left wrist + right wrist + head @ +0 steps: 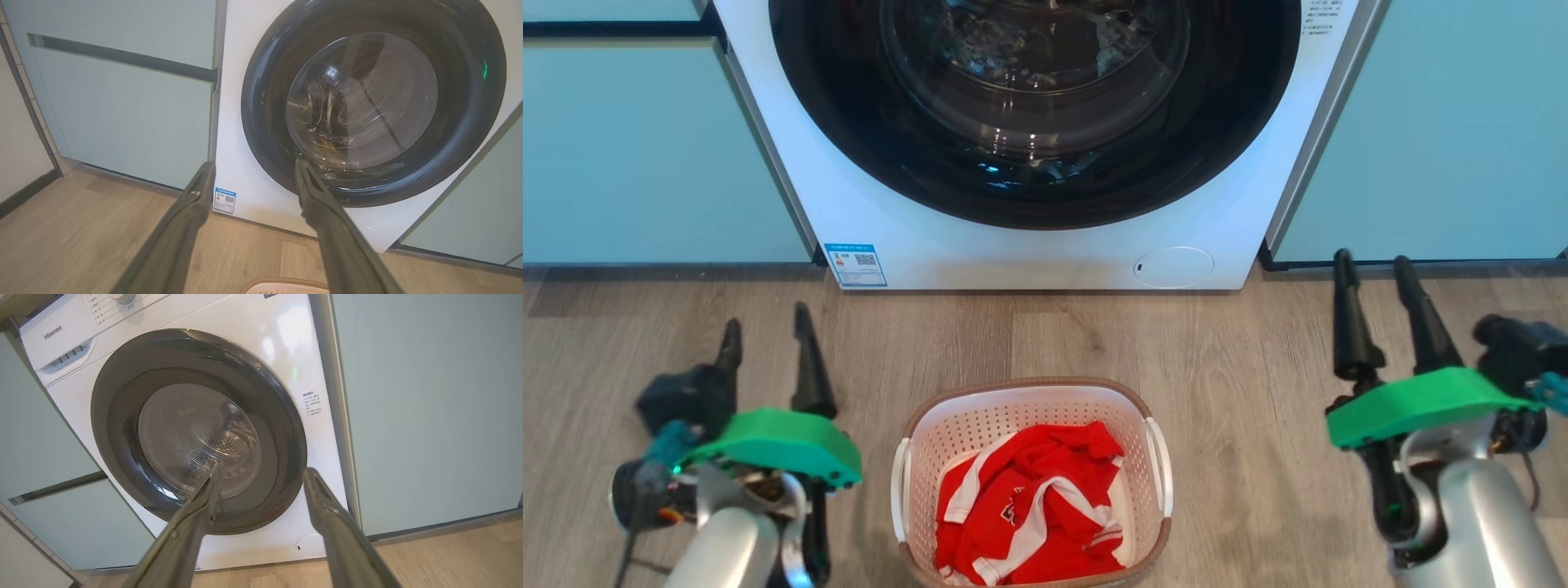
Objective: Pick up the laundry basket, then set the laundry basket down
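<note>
The laundry basket (1033, 478) stands on the wooden floor in front of me, white and perforated with a brown rim and white side handles, holding a red and white garment (1029, 506). A sliver of its rim (286, 283) shows at the bottom of the left wrist view. My left gripper (768, 327) hangs open to the basket's left, clear of it, fingers pointing at the washer; in its own wrist view the left gripper (253, 171) has nothing between its fingers. My right gripper (1372, 269) is open well to the basket's right, and it (263, 473) is empty too.
A white front-loading washing machine (1029, 245) with a dark round door stands right behind the basket. Pale green cabinet fronts (645, 147) flank it on both sides. Bare wooden floor (1258, 343) lies between the basket and the washer.
</note>
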Tool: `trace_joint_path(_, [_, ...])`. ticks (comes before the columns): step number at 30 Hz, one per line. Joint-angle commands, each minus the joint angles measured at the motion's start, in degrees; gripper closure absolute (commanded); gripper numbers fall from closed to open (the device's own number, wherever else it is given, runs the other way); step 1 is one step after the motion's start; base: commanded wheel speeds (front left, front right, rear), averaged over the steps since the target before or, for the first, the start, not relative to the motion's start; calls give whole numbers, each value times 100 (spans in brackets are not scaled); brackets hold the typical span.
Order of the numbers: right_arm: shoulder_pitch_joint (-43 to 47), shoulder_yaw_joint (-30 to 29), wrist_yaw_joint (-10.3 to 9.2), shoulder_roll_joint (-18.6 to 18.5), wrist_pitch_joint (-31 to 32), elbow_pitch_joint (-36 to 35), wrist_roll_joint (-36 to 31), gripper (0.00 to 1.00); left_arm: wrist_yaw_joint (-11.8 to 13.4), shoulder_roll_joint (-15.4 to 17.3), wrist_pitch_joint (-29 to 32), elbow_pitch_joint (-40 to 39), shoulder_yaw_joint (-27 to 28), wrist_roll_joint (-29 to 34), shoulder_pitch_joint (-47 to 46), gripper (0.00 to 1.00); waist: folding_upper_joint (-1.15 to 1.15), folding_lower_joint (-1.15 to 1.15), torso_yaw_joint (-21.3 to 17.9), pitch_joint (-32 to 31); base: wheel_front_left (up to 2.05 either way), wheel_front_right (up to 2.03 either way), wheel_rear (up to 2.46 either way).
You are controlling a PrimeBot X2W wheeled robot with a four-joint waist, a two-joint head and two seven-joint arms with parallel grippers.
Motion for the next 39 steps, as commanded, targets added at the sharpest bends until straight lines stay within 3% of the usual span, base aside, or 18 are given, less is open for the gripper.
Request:
trace_joint_path(1, [-280,127,25,-49,-85,-183,-165,0,97,171,-79,-192,68,161,-434,0,0,0,-2,-3,0,0,0])
trace_joint_path(4, [-273,231,26,-51,-135,-35,-336,0,355,336,-129,-128,-344,205,-533,0,0,0,-6,-15,0,0,0])
trace_joint_path(10, [-279,449,27,-54,-236,262,-737,0,478,499,-230,69,-790,173,-632,0,0,0,-12,-44,0,0,0])
trace_joint_path(15, [-281,581,29,-57,-319,565,-841,0,216,476,-314,280,-881,215,-617,0,0,0,-9,-72,0,0,0])
trace_joint_path(21, [-362,722,30,-60,-420,753,-976,0,-25,313,-415,182,-615,508,-553,0,0,0,-13,-70,0,0,0])
trace_joint_path(28, [-473,631,31,-64,-537,411,-1063,0,-39,108,-532,-357,-215,1203,-560,0,0,0,-22,-44,0,0,0])
trace_joint_path(32, [-471,600,32,-67,-604,108,-1162,0,-495,-151,-600,-638,65,1056,-421,0,0,0,-23,-33,0,0,0])
trace_joint_path(38, [-362,759,34,-70,-705,375,-1306,0,-1392,-533,-701,-435,701,1323,-186,0,0,0,-33,-50,0,0,0])
trace_joint_path(39, [-362,759,34,-70,-705,375,-1306,0,-1392,-533,-701,-435,701,1323,-186,0,0,0,-33,-50,0,0,0])
